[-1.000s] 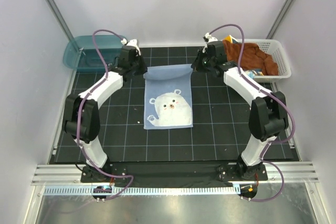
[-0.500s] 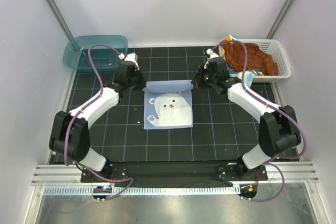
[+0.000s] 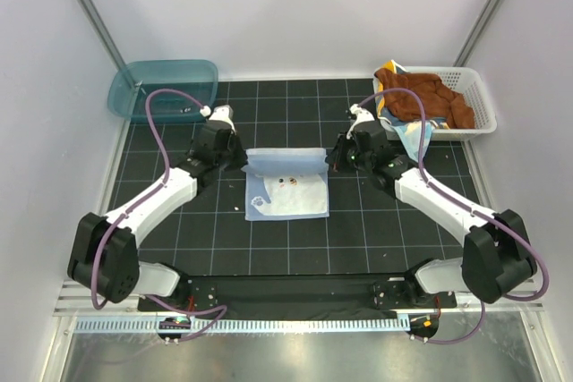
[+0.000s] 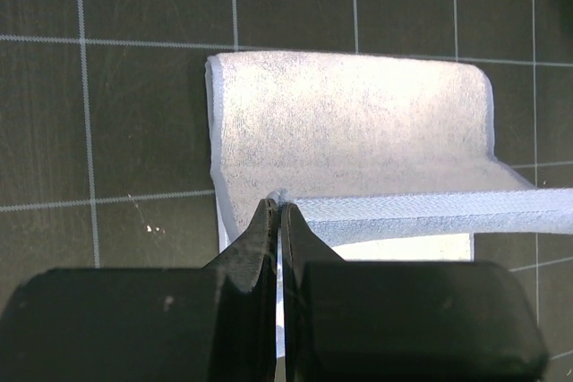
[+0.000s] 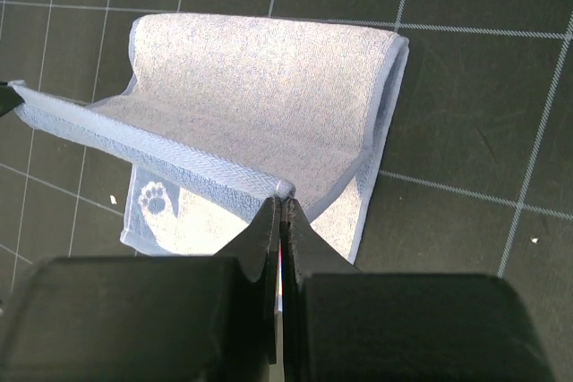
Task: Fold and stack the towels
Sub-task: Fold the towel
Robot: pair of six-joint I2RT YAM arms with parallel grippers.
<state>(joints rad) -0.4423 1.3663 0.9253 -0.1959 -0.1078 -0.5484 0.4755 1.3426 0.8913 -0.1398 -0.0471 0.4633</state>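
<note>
The blue towel (image 3: pixel 286 196) lies mid-frame on the table (image 3: pixel 358 239), its upper edge lifted and curled over. The left end effector (image 4: pixel 278 207) and right end effector (image 5: pixel 282 196) are each clamped tight on one corner of that edge. Carry both corners level toward the lower edge, keeping the hem taut, and match corners before letting go.

left arm (image 3: pixel 161 196) stretched forward, left jaws clamped | right arm (image 3: pixel 439 199) stretched forward, right jaws clamped
</note>
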